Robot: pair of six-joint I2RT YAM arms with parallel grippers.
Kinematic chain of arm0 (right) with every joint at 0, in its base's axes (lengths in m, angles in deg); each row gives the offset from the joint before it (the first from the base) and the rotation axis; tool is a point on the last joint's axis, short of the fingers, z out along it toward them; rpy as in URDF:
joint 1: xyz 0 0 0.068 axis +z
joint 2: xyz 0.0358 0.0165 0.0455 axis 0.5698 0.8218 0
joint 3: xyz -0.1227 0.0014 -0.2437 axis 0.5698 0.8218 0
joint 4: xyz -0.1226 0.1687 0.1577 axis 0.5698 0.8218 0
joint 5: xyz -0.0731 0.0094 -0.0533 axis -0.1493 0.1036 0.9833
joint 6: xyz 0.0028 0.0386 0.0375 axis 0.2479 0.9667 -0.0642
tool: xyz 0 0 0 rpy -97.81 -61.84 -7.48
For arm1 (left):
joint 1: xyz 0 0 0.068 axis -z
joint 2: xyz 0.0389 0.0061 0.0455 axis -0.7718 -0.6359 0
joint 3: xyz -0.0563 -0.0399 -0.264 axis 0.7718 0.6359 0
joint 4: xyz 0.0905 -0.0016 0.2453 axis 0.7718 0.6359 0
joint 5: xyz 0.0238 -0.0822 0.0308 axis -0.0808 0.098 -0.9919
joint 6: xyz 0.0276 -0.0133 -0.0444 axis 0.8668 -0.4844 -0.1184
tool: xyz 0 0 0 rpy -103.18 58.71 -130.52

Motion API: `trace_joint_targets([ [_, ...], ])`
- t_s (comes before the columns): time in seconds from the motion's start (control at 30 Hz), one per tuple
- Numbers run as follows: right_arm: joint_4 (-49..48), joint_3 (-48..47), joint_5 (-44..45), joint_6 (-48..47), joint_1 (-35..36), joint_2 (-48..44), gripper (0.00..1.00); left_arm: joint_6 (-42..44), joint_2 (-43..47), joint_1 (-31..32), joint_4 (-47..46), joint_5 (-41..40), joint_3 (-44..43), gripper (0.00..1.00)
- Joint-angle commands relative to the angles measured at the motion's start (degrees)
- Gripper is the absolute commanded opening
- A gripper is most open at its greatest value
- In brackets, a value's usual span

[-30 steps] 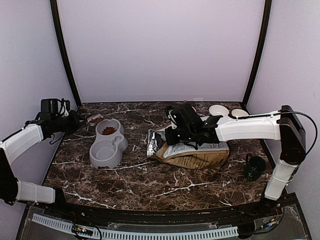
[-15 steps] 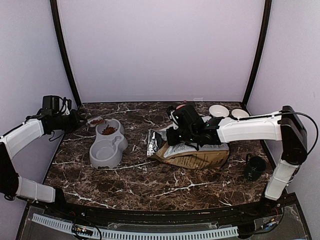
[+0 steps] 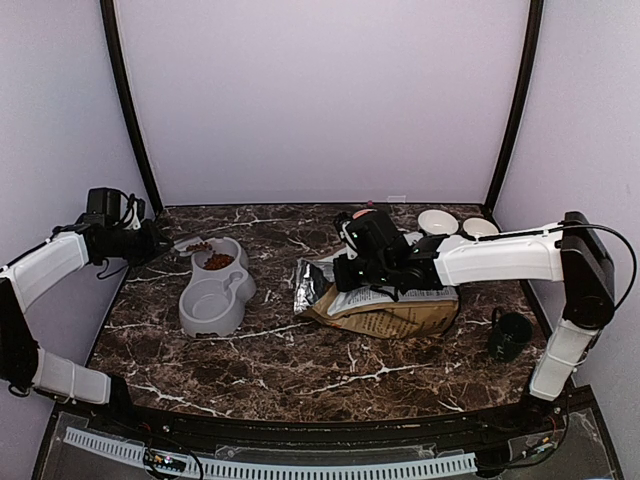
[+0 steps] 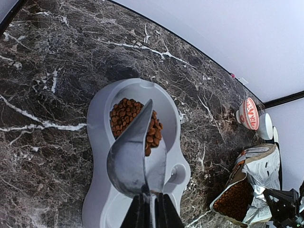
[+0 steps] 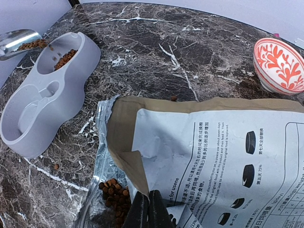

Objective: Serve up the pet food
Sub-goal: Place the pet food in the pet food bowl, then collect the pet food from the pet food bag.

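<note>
Over bowl (image 4: 93,137) | left tool (image 4: 149,211) clamped on scoop (image 4: 130,159) | scoop is tipped slowly, pet food (image 4: 124,111) is pouring into the bowl | right tool (image 5: 148,209) clamped on bag (image 5: 213,142)

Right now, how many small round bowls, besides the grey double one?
3, along the far edge: a red-patterned bowl behind the dog-food bag, a white bowl right of it, a second white bowl in the corner.
</note>
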Motion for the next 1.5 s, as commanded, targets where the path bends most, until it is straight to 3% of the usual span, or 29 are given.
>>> trace_joint_targets([
  [0.0,-0.35,0.64,3.27,-0.19,-1.71,-1.95,0.00,2.31,0.06,-0.29,2.09,-1.34,-2.47,0.00],
  [0.27,-0.16,0.28,3.06,-0.15,-1.73,-1.69,0.00,4.90,-1.23,0.89,5.62,-4.46,-4.85,0.00],
  [0.83,0.84,-0.40,2.82,0.04,-1.73,-1.90,0.00,10.14,-4.12,9.46,13.32,-15.00,-12.00,0.00],
  [1.0,0.96,-0.29,2.65,0.69,-1.73,-1.73,0.00,11.70,-1.61,11.79,11.00,-10.72,-10.10,0.00],
  [1.3,1.36,-2.59,2.11,0.60,-1.73,-0.61,0.00,13.27,4.37,15.88,5.88,5.51,-6.10,0.00],
  [1.47,1.57,-3.50,2.06,0.52,-1.73,-0.10,0.00,12.78,5.03,20.97,3.74,10.56,-3.38,0.00],
])
